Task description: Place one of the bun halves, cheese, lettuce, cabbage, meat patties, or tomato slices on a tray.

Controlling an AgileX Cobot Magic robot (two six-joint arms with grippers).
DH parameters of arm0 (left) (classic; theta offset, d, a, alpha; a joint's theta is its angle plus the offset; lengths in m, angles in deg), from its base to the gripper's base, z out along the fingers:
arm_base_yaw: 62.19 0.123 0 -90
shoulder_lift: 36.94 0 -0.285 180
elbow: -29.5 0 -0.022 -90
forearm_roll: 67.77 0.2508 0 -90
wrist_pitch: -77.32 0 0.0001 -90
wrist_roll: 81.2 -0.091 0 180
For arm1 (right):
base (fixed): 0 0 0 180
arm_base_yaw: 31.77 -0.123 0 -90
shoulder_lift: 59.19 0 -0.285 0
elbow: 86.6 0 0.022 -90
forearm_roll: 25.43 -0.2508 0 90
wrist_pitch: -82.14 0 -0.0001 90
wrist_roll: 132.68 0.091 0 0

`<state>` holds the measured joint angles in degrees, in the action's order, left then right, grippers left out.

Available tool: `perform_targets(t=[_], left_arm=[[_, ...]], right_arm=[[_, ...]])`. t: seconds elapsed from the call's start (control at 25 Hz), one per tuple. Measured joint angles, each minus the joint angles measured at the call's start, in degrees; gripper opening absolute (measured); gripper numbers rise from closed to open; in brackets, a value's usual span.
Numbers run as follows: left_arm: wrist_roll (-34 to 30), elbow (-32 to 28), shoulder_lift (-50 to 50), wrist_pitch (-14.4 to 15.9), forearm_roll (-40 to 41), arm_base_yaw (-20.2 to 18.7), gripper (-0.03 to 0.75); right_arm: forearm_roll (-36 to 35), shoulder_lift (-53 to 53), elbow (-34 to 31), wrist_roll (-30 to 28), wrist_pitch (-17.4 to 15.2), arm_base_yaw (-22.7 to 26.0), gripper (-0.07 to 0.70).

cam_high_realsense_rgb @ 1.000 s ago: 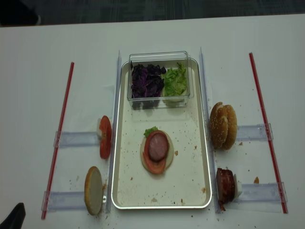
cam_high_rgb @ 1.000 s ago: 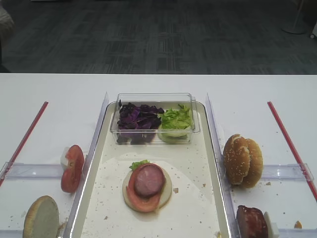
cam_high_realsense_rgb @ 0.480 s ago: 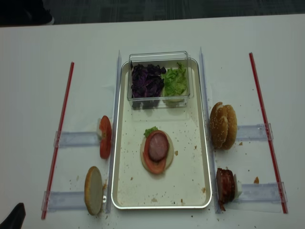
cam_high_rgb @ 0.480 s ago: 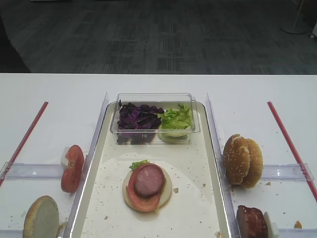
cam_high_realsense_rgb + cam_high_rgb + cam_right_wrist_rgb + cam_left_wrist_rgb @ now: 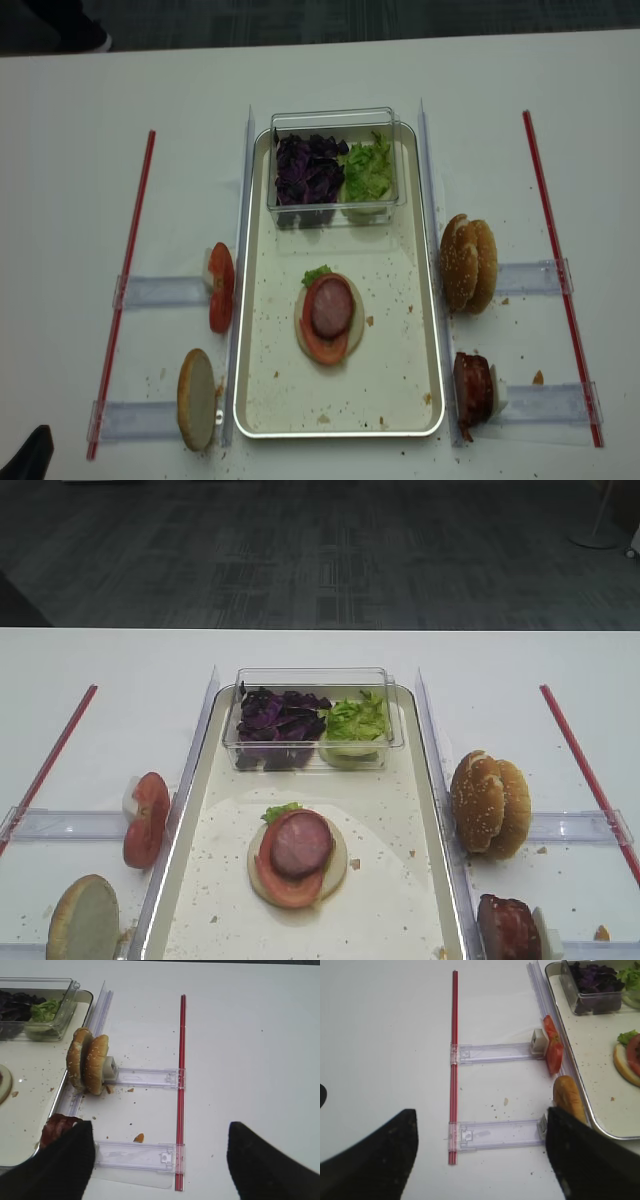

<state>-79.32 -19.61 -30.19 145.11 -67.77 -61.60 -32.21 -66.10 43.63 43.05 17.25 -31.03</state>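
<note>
White bench (image 5: 70, 200) carrying the cream tray (image 5: 405, 380) at centre, long axis running away from the robot; crumbs speckle its surface. At the tray's far end, a clear plastic box (image 5: 334, 118) holding the purple cabbage (image 5: 307, 170) on the left and the green lettuce (image 5: 368, 170) on the right, the two heaps touching. In the tray's middle, a stack: pale flat bun half (image 5: 337, 862) at the bottom, a tomato slice (image 5: 285, 888) over it, a pink meat patty (image 5: 300, 842) on top, a scrap of green leaf (image 5: 281, 810) showing at the far edge. Left of the tray, on the bench: tomato slices (image 5: 221, 301) standing on edge against a clear holder (image 5: 160, 291); nearer the robot, a bun half (image 5: 197, 398) likewise on edge. Right of the tray: two sesame bun halves (image 5: 469, 263) upright side by side; nearer the robot, dark meat patties (image 5: 473, 390) on edge. Red strips (image 5: 125, 280) lie along both outer sides. Left gripper (image 5: 480, 1155) and right gripper (image 5: 157, 1152), each seen from its own wrist camera: fingers spread wide apart, nothing between them, both above the bench outside the tray.
</note>
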Motion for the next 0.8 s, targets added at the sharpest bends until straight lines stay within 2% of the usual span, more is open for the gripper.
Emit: perform_targets(t=[0.8], left_arm=[[0.0, 0.0, 0.0, 0.0, 0.0, 0.0, 0.492]], right_arm=[[0.0, 0.0, 0.0, 0.0, 0.0, 0.0, 0.569]])
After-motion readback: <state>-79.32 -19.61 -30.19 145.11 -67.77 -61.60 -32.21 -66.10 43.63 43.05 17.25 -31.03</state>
